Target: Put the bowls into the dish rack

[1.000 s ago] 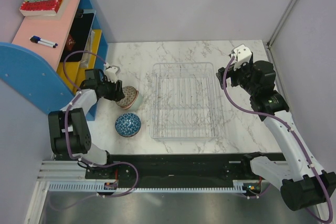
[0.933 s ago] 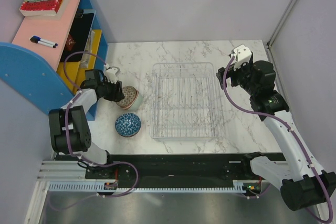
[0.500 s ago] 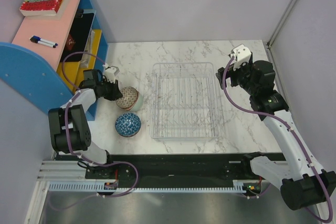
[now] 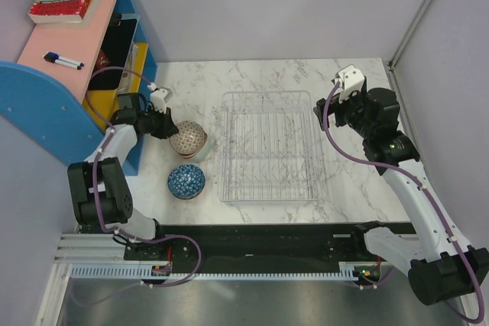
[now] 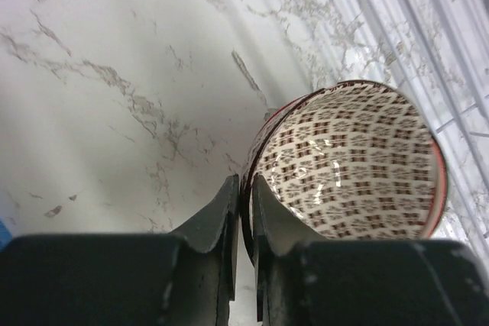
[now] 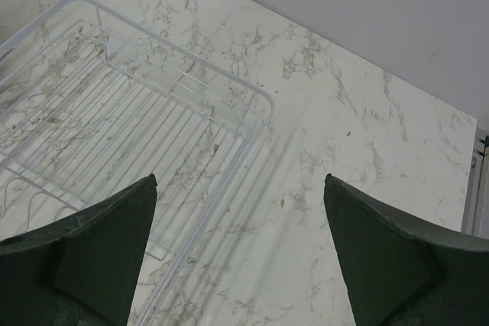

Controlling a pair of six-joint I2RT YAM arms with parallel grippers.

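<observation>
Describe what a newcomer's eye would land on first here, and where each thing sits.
The empty wire rack at the middle of the table draws the eye first. Left of it, the left gripper pinches the rim of a red-patterned bowl, with a blue bowl nearer the arm bases. The right gripper hangs open right of the rack.

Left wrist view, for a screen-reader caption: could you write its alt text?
The left hand pinches the rim of a red-and-white patterned bowl, one finger inside and one outside. A white marble table lies behind, with the wire dish rack at the upper right.
</observation>
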